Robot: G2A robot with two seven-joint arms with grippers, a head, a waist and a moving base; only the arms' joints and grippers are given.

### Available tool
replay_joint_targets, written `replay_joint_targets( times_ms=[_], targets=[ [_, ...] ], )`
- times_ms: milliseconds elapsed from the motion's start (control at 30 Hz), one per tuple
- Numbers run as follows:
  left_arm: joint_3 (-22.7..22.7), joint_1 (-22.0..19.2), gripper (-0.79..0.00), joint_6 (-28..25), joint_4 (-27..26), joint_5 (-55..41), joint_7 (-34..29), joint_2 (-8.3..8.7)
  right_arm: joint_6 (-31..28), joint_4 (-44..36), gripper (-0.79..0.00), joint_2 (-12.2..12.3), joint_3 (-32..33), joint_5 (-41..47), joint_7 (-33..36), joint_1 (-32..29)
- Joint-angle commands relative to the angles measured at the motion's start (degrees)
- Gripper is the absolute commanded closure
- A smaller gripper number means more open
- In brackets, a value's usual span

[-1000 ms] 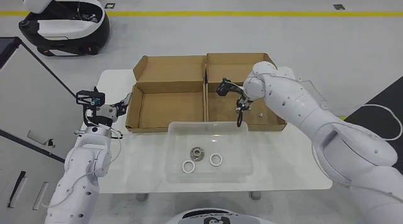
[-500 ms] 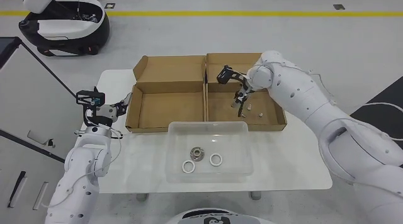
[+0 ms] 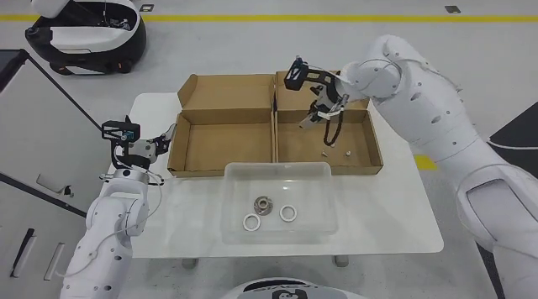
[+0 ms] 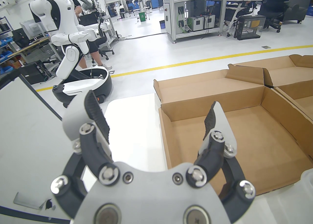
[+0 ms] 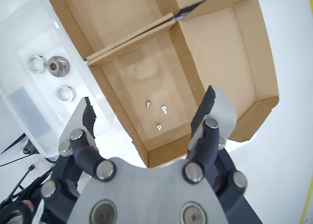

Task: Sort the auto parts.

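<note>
A clear plastic tray (image 3: 313, 170) at the table's front holds a grey metal flange (image 3: 264, 206) and two white rings (image 3: 250, 222) (image 3: 288, 212). Behind it stand two open cardboard boxes, the left box (image 3: 227, 144) bare inside. Small silver bolts (image 5: 164, 109) lie on the floor of the right box (image 3: 294, 144). My right gripper (image 3: 326, 127) hangs open and holds nothing, well above that box. Seen from the right wrist, the flange (image 5: 58, 65) and rings (image 5: 36, 63) lie beside the box. My left gripper (image 4: 152, 105) is open, well above the table just left of the left box (image 4: 232, 137).
The white table (image 3: 378, 223) has free room on both sides of the tray. Both box lids stand folded back at the far side. Another white robot (image 3: 84, 22) is parked on the floor beyond the table's left corner.
My right arm has lifted from the front of the right box up and toward its back. A small bolt now lies on the box floor where the gripper was. The left arm is still.
</note>
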Motion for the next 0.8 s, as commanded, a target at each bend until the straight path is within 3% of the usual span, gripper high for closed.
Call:
replay_joint_targets(
  times_ms=[0,433,767],
  targets=[
    [0.0,0.0,-0.785,0.0,0.0,0.0,0.0,0.00,1.3,-4.6,-0.785,1.2,0.7,1.7,1.3,-0.9],
    [0.0,0.0,-0.785,0.0,0.0,0.0,0.0,0.00,7.0,-23.7,-0.785,5.6,-3.0,12.0,7.0,-3.5],
    [0.0,0.0,-0.785,0.0,0.0,0.0,0.0,0.00,7.8,-26.2,-0.785,6.7,-6.1,13.6,7.8,-2.6]
  ],
)
